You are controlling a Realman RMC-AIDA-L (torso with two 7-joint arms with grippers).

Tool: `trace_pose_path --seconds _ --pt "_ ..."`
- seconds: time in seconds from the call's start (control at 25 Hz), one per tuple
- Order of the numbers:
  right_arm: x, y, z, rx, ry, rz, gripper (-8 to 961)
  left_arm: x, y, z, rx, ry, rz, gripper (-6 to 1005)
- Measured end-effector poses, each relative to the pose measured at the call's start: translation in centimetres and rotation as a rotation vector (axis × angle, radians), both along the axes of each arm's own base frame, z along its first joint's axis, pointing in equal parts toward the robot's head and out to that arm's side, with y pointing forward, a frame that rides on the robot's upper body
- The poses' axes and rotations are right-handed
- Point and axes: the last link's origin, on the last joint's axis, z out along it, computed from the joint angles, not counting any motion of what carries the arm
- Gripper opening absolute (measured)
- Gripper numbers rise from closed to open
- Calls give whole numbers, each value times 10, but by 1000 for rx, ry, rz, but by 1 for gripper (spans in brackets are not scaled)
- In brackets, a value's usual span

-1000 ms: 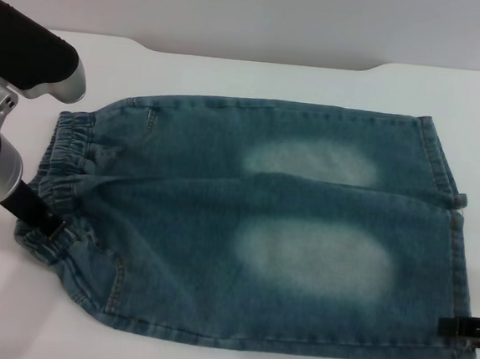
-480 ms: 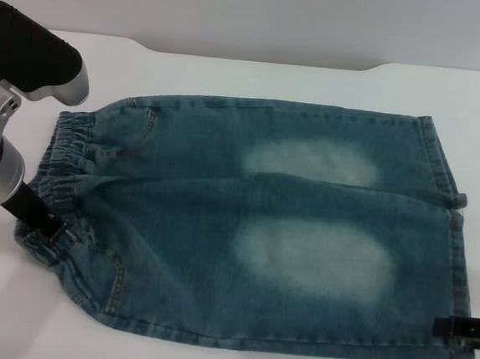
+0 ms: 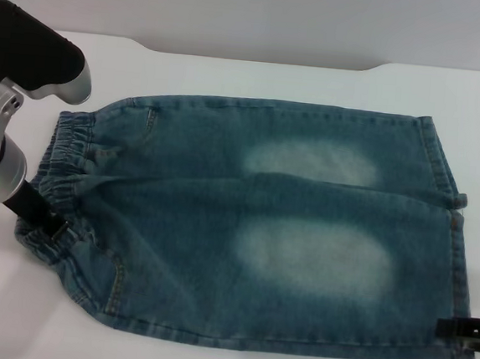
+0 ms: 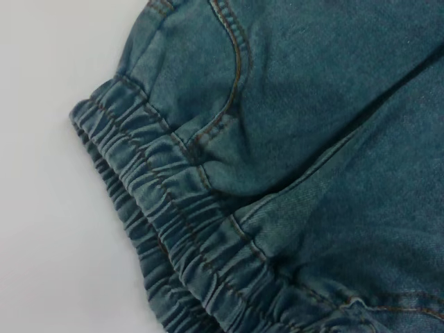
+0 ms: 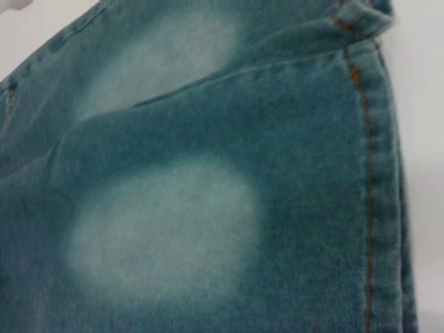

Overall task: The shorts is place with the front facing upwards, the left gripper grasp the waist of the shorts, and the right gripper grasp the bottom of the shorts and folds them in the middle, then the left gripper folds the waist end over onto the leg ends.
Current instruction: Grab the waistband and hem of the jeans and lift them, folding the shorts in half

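Change since before: barely any is seen; the right gripper (image 3: 467,330) is still at the right edge of the head view, while the left gripper (image 3: 45,220) is kept at the waistband.
Shorts: blue faded denim shorts (image 3: 261,223) are laid flat on the white table (image 3: 257,76), with the waist to the robot's left and the legs to its right.
Edges: the puckered elastic denim waist (image 3: 59,180) is bordered by bare table on its outer side; the straight stitched bottom of the shorts (image 3: 457,249) is bordered by a strip of bare white surface too.
Open room: a wide band of table is left free beyond the far edge of the shorts; along the near edge only a thin strip is shown.
Around: nothing but the table's far rim with its shallow notch is seen near the cloth.
Left gripper: the black claw on the thick silver arm is set at the near corner of the waist, touching the gathers; whether it is clamped cannot be told.
Right gripper: slim black tips are placed at the near corner of the leg ends (image 5: 378,180), right at the hem; its grip cannot be told either.
Wrist views: the waistband (image 4: 180,243) and pocket seam are shown close up, with no fingers seen.
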Motion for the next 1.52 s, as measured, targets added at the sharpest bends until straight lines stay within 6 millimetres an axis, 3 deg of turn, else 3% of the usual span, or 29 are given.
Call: trace_pose_path --seconds 0.64,0.8,1.04,1.16,1.52 --pt "1 2 2 5 6 0 432 2 1 -1 -4 -1 -6 48" --pt "-9 1 -4 -33 51 80 421 3 0 -2 -8 0 -9 48" --pt "-7 1 -11 -62 70 90 405 3 0 -3 -13 2 -11 48" --pt "-7 1 -10 -60 68 94 164 2 0 -4 -16 3 -10 48" --pt "-19 7 8 -8 7 118 28 2 -1 -4 -17 4 -8 47"
